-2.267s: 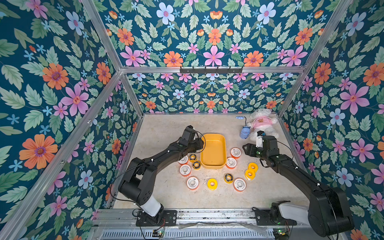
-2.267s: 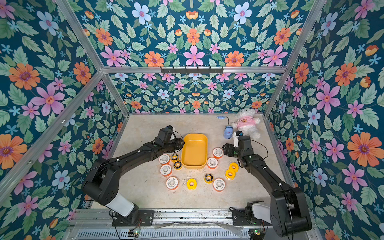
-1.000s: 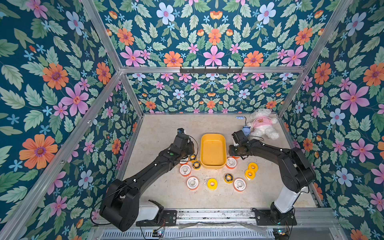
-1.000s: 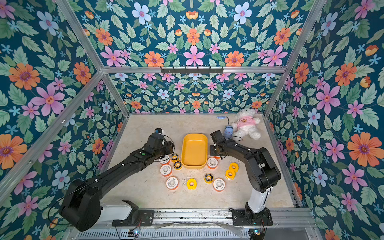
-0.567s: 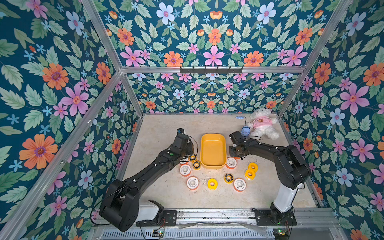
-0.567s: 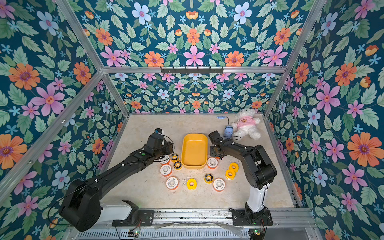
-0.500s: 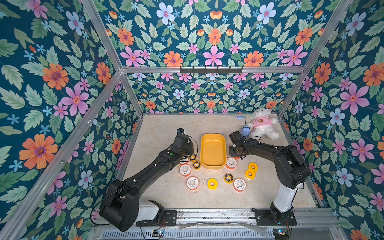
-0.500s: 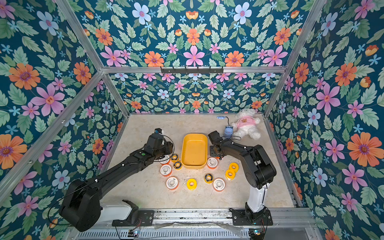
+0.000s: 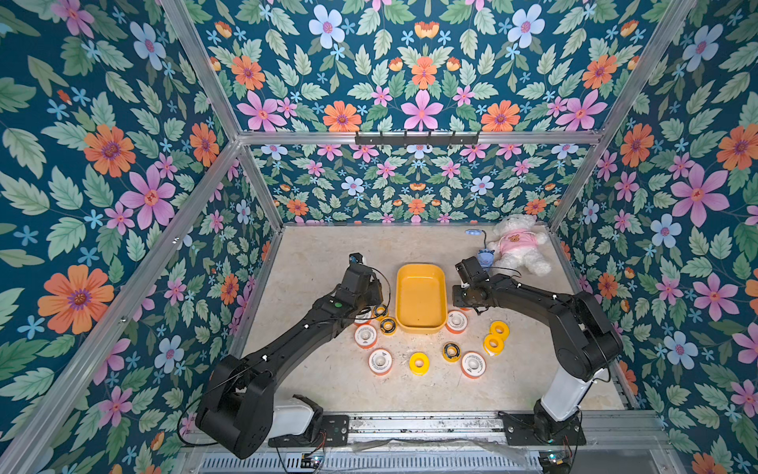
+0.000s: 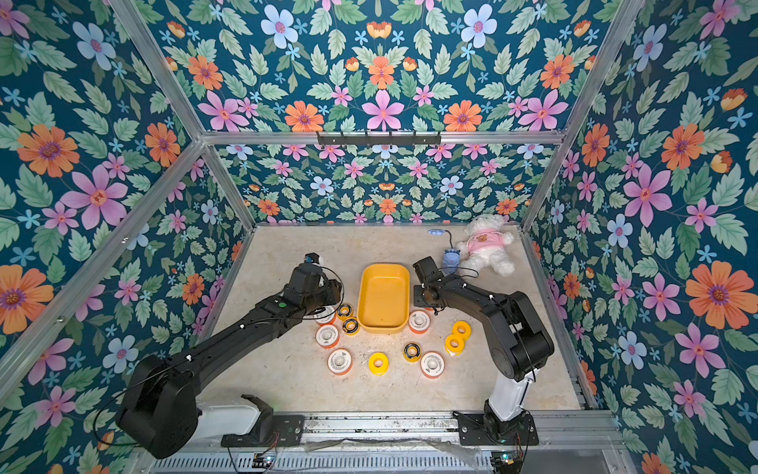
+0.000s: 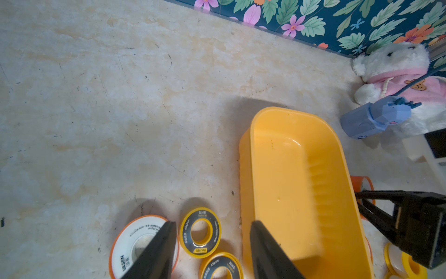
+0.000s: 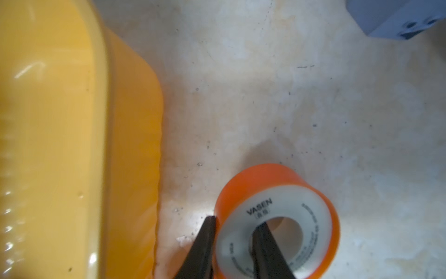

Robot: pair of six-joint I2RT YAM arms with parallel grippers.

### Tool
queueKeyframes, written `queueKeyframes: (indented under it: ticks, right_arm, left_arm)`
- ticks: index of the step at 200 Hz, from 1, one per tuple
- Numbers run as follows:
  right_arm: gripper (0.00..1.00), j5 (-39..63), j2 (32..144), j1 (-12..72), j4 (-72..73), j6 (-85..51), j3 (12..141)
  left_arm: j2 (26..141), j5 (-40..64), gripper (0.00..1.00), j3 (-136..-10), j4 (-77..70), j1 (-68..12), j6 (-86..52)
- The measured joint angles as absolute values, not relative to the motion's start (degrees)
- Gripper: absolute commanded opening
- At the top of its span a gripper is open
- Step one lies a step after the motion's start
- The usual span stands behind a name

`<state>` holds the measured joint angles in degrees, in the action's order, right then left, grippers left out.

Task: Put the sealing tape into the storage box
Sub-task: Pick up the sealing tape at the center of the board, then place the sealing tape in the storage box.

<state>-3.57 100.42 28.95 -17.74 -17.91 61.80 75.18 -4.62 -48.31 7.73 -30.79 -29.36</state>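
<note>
The storage box (image 9: 421, 299) is a shallow yellow-orange tray with nothing in it, seen in both top views (image 10: 383, 297). Rolls of sealing tape lie around it: white-faced ones with orange rims (image 9: 380, 361), plain yellow ones (image 9: 418, 363) and black-and-yellow rings (image 9: 451, 351). My right gripper (image 12: 236, 241) is shut on a white-and-orange roll (image 12: 284, 205) just right of the box, with one finger outside the rim and one in the hole. My left gripper (image 11: 212, 241) hangs open over a black-and-yellow ring (image 11: 200, 232), left of the box and beside a white roll (image 11: 135, 239).
A white teddy bear in a pink shirt (image 9: 517, 248) lies at the back right corner. A blue gadget (image 9: 485, 258) stands beside it, close behind my right wrist. Floral walls close in the table on three sides.
The right gripper's fingers have closed onto the wall of the white-and-orange roll. Both arms swung into their reaching poses earlier; over the last second the left has held still and the right has shifted slightly.
</note>
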Motion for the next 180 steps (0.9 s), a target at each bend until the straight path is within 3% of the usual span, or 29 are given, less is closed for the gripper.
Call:
queueKeyframes:
  ticks: [99, 180]
  right_arm:
    - [0.22, 9.17, 88.47, 28.40, -9.72, -19.49, 61.14]
    - [0.23, 13.34, 99.72, 34.04, -10.44, -15.14, 72.69]
  left_arm:
    - [74.76, -4.75, 0.55, -48.29, 7.73, -30.79, -28.97]
    - [74.76, -4.56, 0.55, -48.25, 7.73, -30.79, -28.99]
